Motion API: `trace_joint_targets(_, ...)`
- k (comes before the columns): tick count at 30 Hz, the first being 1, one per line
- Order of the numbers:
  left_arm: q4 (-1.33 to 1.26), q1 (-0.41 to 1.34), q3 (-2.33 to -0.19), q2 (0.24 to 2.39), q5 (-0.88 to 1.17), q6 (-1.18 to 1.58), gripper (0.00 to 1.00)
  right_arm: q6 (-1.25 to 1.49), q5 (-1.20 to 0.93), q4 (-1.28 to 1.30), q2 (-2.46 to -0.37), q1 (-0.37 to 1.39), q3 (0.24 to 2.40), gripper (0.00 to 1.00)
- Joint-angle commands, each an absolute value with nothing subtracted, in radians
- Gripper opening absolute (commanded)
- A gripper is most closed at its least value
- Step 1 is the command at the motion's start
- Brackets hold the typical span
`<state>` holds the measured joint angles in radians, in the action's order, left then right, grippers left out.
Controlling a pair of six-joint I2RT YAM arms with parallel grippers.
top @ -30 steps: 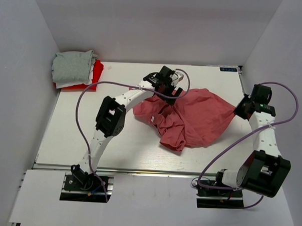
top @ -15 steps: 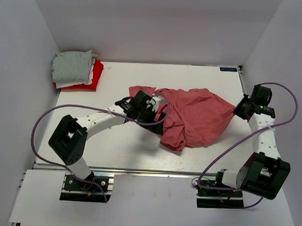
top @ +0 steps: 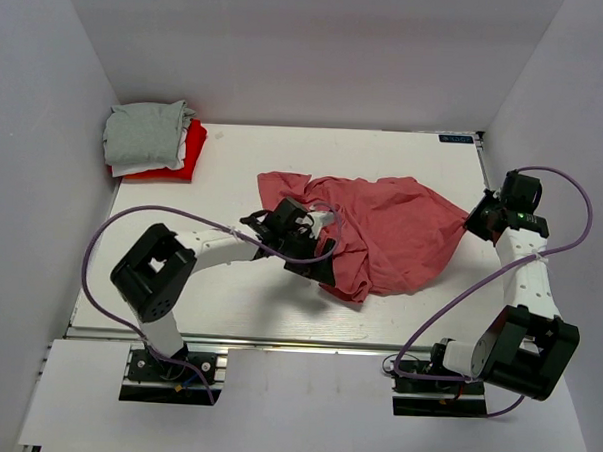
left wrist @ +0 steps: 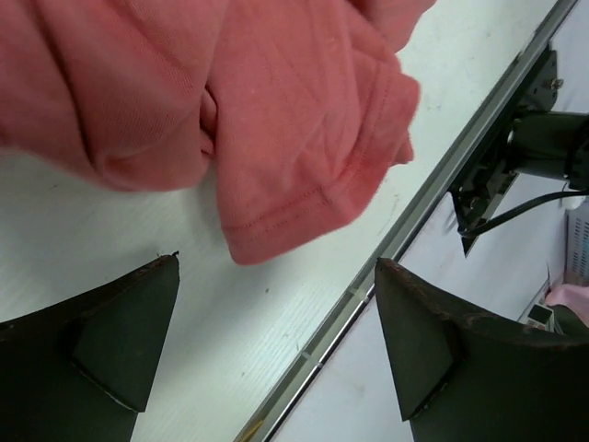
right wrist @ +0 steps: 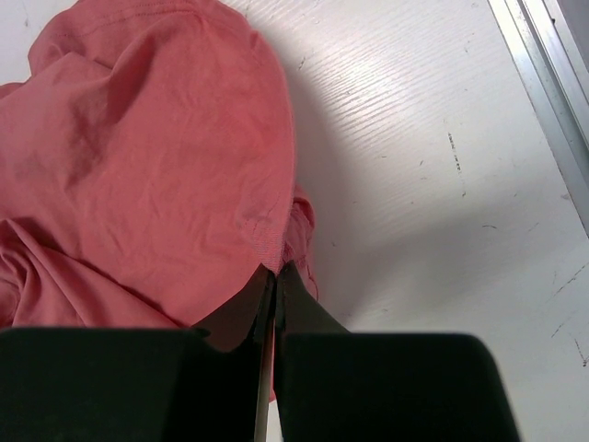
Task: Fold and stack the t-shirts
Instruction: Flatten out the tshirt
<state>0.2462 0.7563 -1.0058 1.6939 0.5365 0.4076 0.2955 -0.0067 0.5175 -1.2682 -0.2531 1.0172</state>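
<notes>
The dusty salmon-pink t-shirt lies crumpled in the middle of the table. My left gripper is open and empty, low over the table at the shirt's near-left edge. In the left wrist view a folded flap of the shirt lies just ahead of the fingers. My right gripper is shut on the shirt's right corner; in the right wrist view the hem is pinched between the fingertips. A folded stack of grey, white and red shirts sits at the far left corner.
White walls close in the table on the left, back and right. The table's near edge has a metal rail close ahead of the left gripper. A purple cable loops off the left arm, another off the right arm.
My left arm has swung from the shirt's far side down to its near-left edge. The shirt's left part now lies spread toward the far left. The right gripper has held still.
</notes>
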Motion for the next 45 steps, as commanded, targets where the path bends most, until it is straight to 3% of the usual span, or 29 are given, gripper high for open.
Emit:
trace_joint_targets(1, 0.216, 0.778, -1.054, 1.749, 0.585, 0.419, 0.95, 0.293, -0.005, 0.497, -1.249, -0.255, 1.02, 0.0)
trace_joint_targets(4, 0.245, 0.788, -1.068, 1.769, 0.555, 0.41, 0.93, 0.293, -0.005, 0.499, -1.249, -0.253, 1.025, 0.0)
trace_joint_targets(10, 0.258, 0.798, -1.147, 1.847, 0.543, 0.39, 0.73, 0.291, 0.026, 0.505, -1.247, -0.253, 1.023, 0.0)
trace_joint_targets(13, 0.267, 0.808, -1.175, 1.856, 0.543, 0.39, 0.59, 0.291, 0.026, 0.505, -1.244, -0.253, 1.02, 0.0)
trace_joint_targets(14, 0.267, 0.808, -1.19, 1.856, 0.543, 0.379, 0.47, 0.29, 0.025, 0.506, -1.247, -0.253, 1.022, 0.0)
trace_joint_targets(17, 0.302, 0.808, -1.212, 1.856, 0.543, 0.367, 0.29, 0.29, 0.026, 0.509, -1.246, -0.253, 1.023, 0.0)
trace_joint_targets(18, 0.322, 0.808, -1.212, 1.856, 0.543, 0.367, 0.14, 0.288, 0.028, 0.511, -1.244, -0.253, 1.023, 0.0)
trace_joint_targets(20, 0.34, 0.808, -1.212, 1.83, 0.554, 0.357, 0.02, 0.287, 0.029, 0.509, -1.241, -0.252, 1.028, 0.0)
trace_joint_targets(27, 0.451, 0.808, -1.129, 1.689, 0.54, 0.347, 0.0, 0.293, 0.054, 0.515, -1.224, -0.253, 1.032, 0.0)
trace_joint_targets(32, 0.646, 0.796, -1.198, 1.485, 0.356, 0.336, 0.0, 0.302, 0.109, 0.532, -1.178, -0.256, 1.072, 0.0)
trace_joint_targets(38, 0.771, 0.787, -1.494, 1.401, 0.007, 0.325, 0.0, 0.307, 0.026, 0.545, -1.101, -0.253, 1.233, 0.0)
trace_joint_targets(45, 0.906, 0.767, -2.08, 1.499, -0.397, 0.217, 0.0, 0.285, 0.075, 0.638, -1.078, -0.255, 1.571, 0.0)
